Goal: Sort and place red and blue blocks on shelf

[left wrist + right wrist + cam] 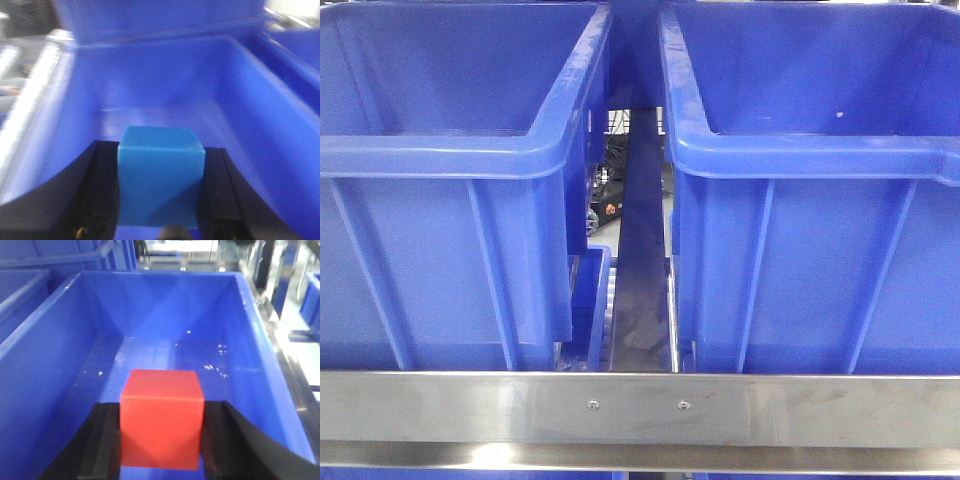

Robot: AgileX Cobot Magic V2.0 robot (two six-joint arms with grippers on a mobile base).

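Left gripper (161,220): pinching the blue block (161,180) between two black fingers (100,200), one against each side face; hovering inside a blue bin (260,125).
Blue block: sitting upright in the grip, top face showing, lighter in tone than the bin walls around it; left wrist view blurring, so fine edges not readable.
Right gripper (161,460): clamping the red block (161,417) between its black fingers (222,440), both side faces pressed.
Red block: hanging above the floor of a second blue bin (50,340), roughly centred between the side walls; pale specks dotting the bin floor beyond it.
Shelf (640,405): showing as a flat brushed-steel front rail across the bottom of the front view, carrying two small screws (593,404) near its middle.
Bins on shelf: left bin (450,200) and right bin (820,200) standing side by side behind the rail, a dark divider strip (642,270) running back through the gap between them.
Arms in front view: neither gripper nor block appearing there.
Block-to-bin contact: not determinable whether either block is touching a bin floor.
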